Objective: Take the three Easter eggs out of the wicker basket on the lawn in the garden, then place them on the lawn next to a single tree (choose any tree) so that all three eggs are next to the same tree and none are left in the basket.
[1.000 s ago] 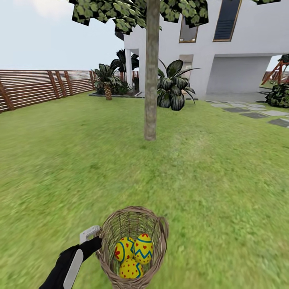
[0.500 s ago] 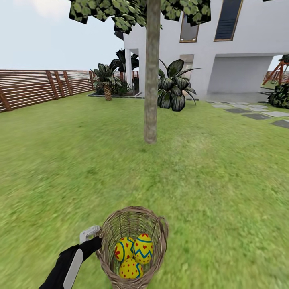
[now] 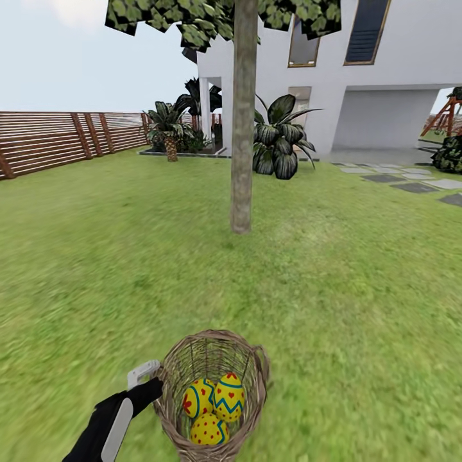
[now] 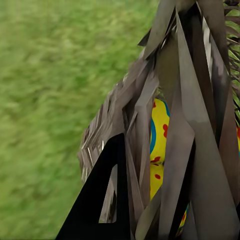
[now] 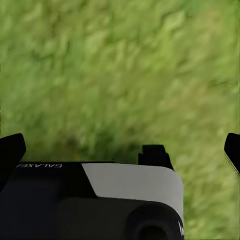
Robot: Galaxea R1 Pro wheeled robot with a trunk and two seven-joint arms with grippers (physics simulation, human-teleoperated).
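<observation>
Carrying the wicker basket [image 3: 212, 391], rim pinched in the left tool [image 3: 156, 378], level toward the far tree [image 3: 242, 128], keeping three Easter eggs [image 3: 212, 403] inside; right tool [image 5: 120, 150] spread wide.

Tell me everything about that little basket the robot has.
The wicker basket is small, round, brown and open-weave, with a loop handle on its right rim. It looks tilted toward the camera, mouth open, above the lawn. Three Easter eggs lie inside. The left gripper meets its left rim.
</observation>
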